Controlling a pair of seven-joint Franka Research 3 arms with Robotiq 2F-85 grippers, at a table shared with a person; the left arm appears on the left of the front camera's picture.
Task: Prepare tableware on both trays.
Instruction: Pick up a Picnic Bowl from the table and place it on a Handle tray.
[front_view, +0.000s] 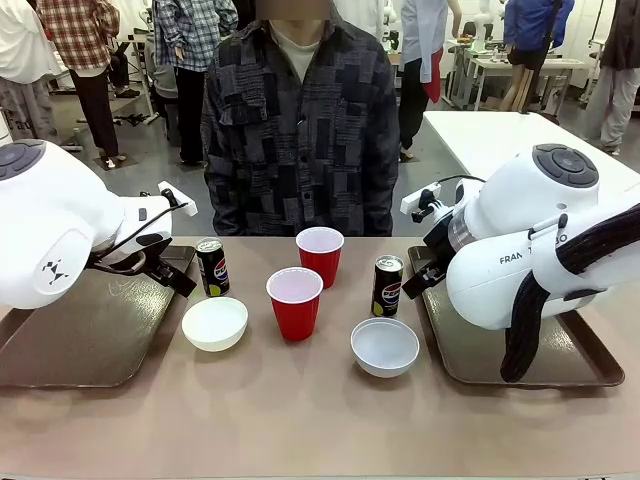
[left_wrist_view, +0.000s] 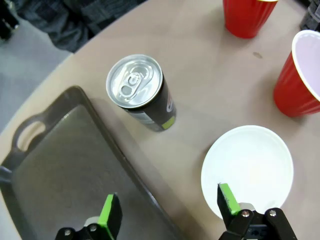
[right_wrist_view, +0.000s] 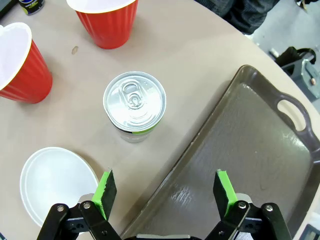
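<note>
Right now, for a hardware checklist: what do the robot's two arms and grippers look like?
Both arms are white and rounded: the left arm has a small black logo, the right arm dark FRAN lettering, a dark round cap and a thick black cable. The left gripper and right gripper have black jaws with green pads.

The left arm (front_view: 45, 225) hides part of the left tray (front_view: 90, 345), the right arm (front_view: 520, 240) part of the right tray (front_view: 460, 355).

A lab hall: white tables (front_view: 510, 140) and standing people (front_view: 75, 60) behind.
</note>
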